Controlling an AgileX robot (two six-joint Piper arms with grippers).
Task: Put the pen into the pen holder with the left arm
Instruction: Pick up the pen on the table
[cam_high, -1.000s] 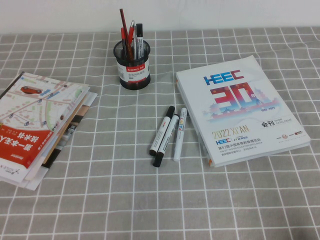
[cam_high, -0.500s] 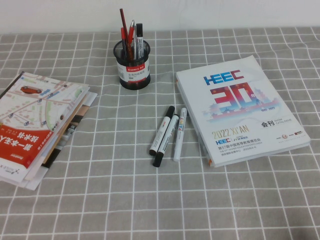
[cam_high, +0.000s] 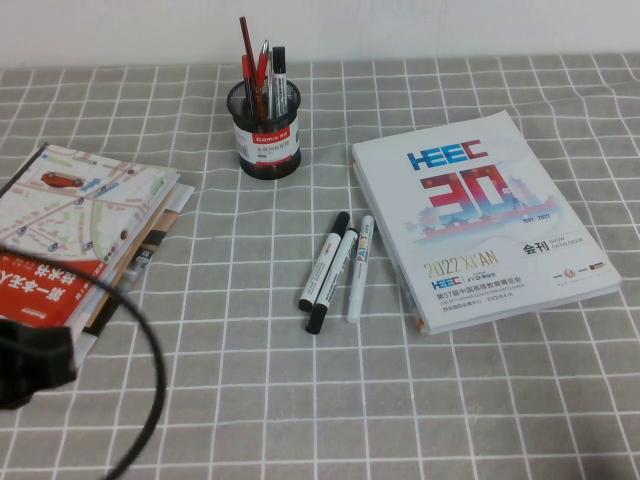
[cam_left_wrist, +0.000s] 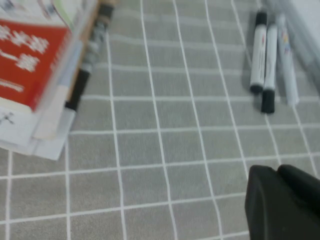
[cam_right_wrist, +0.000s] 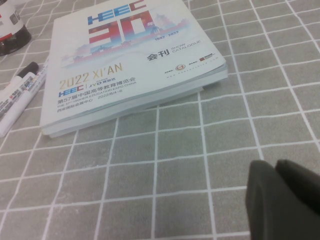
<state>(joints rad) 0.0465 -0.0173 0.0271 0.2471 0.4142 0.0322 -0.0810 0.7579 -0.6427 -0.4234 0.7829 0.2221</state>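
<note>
The pen (cam_high: 322, 262), white-barrelled with black at both ends, lies on the checked cloth as the leftmost of three markers; it also shows in the left wrist view (cam_left_wrist: 257, 52). The pen holder (cam_high: 266, 135), a black mesh cup with a red-banded white label, stands upright at the back with several pens in it. The left arm (cam_high: 30, 362) with its looping cable enters at the near left, over the map stack. My left gripper (cam_left_wrist: 275, 171) is shut and empty, well short of the markers. My right gripper (cam_right_wrist: 274, 165) is shut and empty, near the catalogue's front corner.
A marker black at one end only (cam_high: 333, 283) and an all-white marker (cam_high: 359, 268) lie right beside the pen. A thick HEEC catalogue (cam_high: 480, 215) lies to their right. A stack of maps and booklets (cam_high: 75, 240) lies at the left.
The left arm and its cable have come into the high view at the near left, over the map stack. The pens, the holder and the books have not moved.
</note>
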